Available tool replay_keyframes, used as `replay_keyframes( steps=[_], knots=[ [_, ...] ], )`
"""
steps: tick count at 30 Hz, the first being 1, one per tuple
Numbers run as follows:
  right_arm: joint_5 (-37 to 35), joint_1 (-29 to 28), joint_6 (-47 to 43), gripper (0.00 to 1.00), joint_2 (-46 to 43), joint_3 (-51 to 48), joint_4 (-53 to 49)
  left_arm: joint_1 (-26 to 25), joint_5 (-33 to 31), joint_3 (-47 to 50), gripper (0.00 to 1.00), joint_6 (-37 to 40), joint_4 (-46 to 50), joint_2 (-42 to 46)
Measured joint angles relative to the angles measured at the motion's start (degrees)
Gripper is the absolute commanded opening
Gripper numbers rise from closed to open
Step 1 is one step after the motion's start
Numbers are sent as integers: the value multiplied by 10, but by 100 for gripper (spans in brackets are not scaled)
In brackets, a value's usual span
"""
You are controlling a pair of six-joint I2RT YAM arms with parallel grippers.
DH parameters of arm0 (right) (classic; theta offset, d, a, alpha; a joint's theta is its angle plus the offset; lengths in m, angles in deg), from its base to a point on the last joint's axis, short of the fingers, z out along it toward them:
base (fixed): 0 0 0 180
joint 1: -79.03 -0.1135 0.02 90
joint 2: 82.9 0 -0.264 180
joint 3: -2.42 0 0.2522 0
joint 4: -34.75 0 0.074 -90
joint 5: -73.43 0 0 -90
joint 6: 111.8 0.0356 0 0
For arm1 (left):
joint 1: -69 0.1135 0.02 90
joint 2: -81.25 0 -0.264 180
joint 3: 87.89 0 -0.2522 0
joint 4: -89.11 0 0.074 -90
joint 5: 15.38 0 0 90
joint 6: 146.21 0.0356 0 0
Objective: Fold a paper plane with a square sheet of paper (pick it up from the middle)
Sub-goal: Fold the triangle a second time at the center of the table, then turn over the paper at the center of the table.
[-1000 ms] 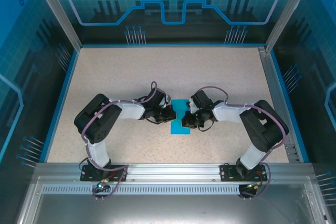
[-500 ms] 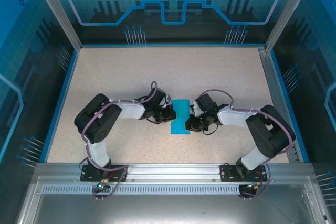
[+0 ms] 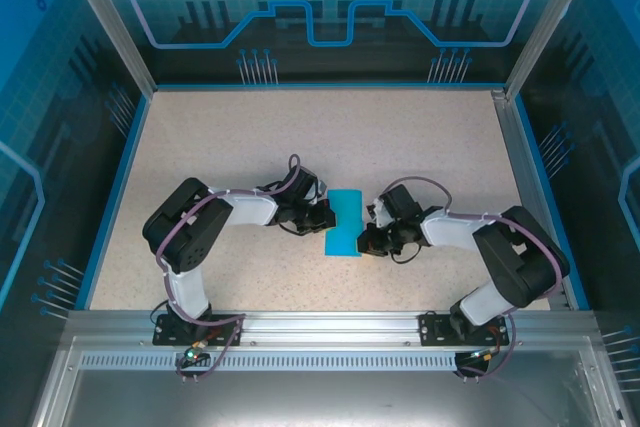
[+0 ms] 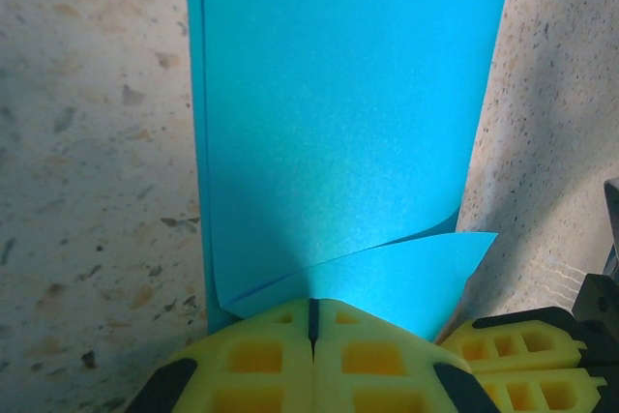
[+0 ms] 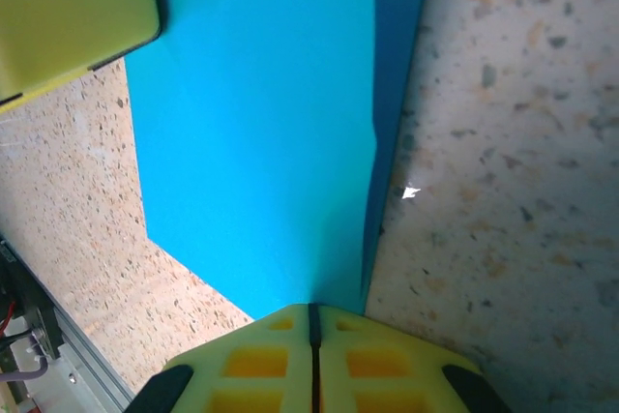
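Folded cyan paper [image 3: 345, 221] lies mid-frame on the speckled tabletop [image 3: 250, 137]. The left gripper [image 3: 327, 217] pinches its left edge, the right gripper [image 3: 366, 239] touches its lower right edge, only the left one closed on it.

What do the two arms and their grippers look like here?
The left arm and right arm each have bulky black joints, white link covers and a looping purplish cable. The left gripper and right gripper have yellow finger pads with square recesses and black corners.

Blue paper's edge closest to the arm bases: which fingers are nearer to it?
Right. The right fingers touch the paper close to that edge; the left fingers pinch it mid-side.
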Motion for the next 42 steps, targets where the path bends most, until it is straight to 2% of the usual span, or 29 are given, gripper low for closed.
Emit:
replay_keyframes(
  steps=[8,13,20,25,34,42],
  knots=[
    [11,14,-5,9,-23,-31,13,-1,0,0,0,0,1,0],
    [9,29,-13,10,-54,-44,-23,-1,-1,-2,0,0,3,0],
    [-4,43,-15,18,-89,-37,-71,-1,-6,-8,0,5,13,-1],
    [-12,49,-10,27,-82,-5,-69,-1,-7,-8,0,7,13,-1],
    [-4,51,11,34,-28,14,-25,-1,-7,-8,0,8,13,-1],
    [14,51,16,40,-16,16,-4,-1,-7,-8,0,9,13,-1]
  ],
)
